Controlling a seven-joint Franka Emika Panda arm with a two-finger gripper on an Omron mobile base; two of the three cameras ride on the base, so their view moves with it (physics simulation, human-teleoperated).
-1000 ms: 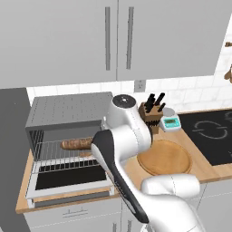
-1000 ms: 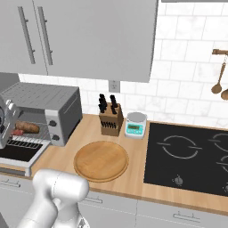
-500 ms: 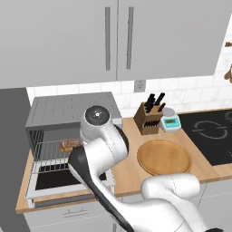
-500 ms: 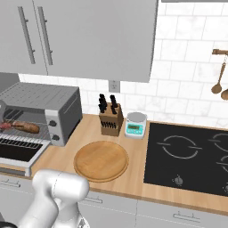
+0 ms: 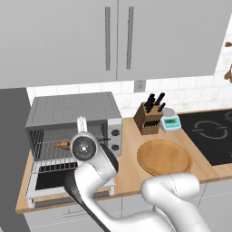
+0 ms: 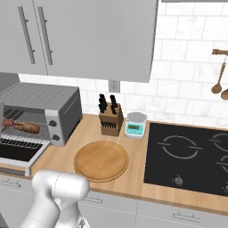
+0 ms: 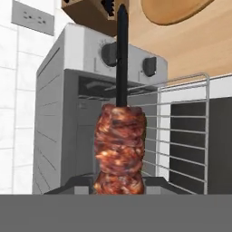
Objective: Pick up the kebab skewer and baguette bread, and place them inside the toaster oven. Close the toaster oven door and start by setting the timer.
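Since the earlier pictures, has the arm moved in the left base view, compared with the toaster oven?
Yes. The arm has swung left across the toaster oven, from its control panel side to in front of its open rack.

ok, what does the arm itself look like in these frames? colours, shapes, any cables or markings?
Glossy white, rounded arm links with dark bands at the joints. A round dark-grey cap with a silver ring closes one joint. No cables or markings are visible. The fingers are small and pale, barely in view.

The skewer (image 7: 119, 149), a dark stick through reddish-brown meat chunks, stands before the open silver oven (image 5: 72, 113). Its door (image 5: 50, 181) lies dropped flat. A brown baguette (image 6: 22, 127) rests on the rack inside.
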